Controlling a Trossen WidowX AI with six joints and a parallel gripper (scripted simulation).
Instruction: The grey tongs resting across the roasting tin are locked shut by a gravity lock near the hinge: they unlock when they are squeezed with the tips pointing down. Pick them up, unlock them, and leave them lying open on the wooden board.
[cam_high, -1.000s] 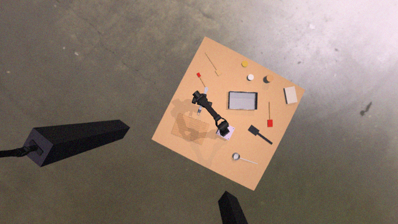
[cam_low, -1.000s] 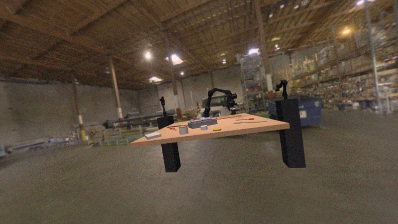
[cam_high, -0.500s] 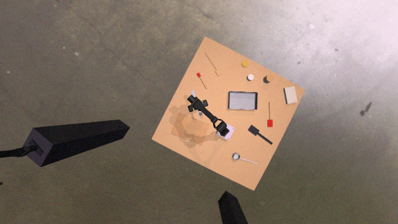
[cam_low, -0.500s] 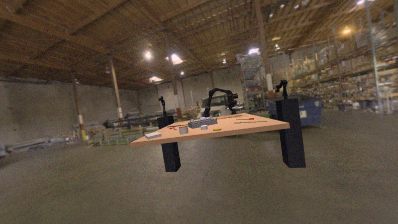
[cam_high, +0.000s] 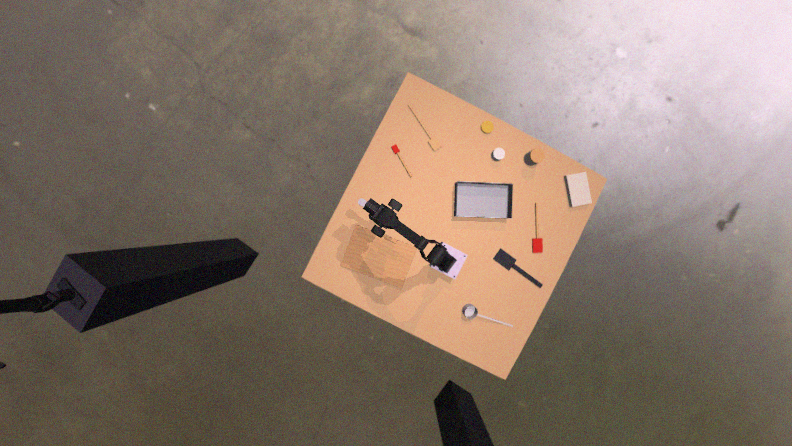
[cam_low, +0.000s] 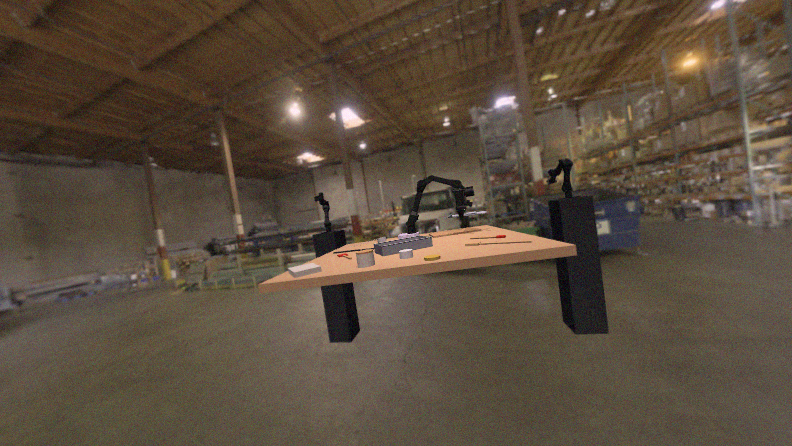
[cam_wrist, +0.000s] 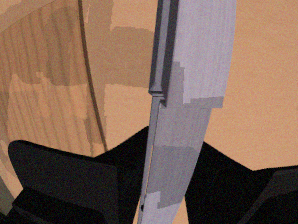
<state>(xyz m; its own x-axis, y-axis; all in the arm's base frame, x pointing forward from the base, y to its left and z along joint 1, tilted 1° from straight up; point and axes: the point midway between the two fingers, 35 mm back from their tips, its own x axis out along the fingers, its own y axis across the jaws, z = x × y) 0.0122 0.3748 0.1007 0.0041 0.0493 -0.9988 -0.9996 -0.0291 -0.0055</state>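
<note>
The grey tongs (cam_high: 362, 202) (cam_low: 476, 213) (cam_wrist: 202, 60) are held in the air, roughly level. In the wrist view they run from top to bottom, and their arms lie close together. My gripper (cam_low: 463, 214) (cam_wrist: 165, 134) is shut on them, its black fingers on both sides. In the top view the fingers show at the end of the arm, and only one end of the tongs shows. The wooden board (cam_high: 360, 260) (cam_wrist: 45, 105) lies below and beside the gripper, partly in the arm's shadow. The roasting tin (cam_high: 483, 200) (cam_low: 403, 245) is empty. The lock is too small to read.
A white cup (cam_high: 498, 154), an orange-topped pot (cam_high: 535, 156) and a yellow disc (cam_high: 487, 126) stand beyond the tin. A red-ended tool (cam_high: 395, 149) and a long thin tool (cam_high: 419, 121) lie near the table's far left edge. A black spatula (cam_high: 504, 259) and a ladle (cam_high: 469, 311) lie right of the base.
</note>
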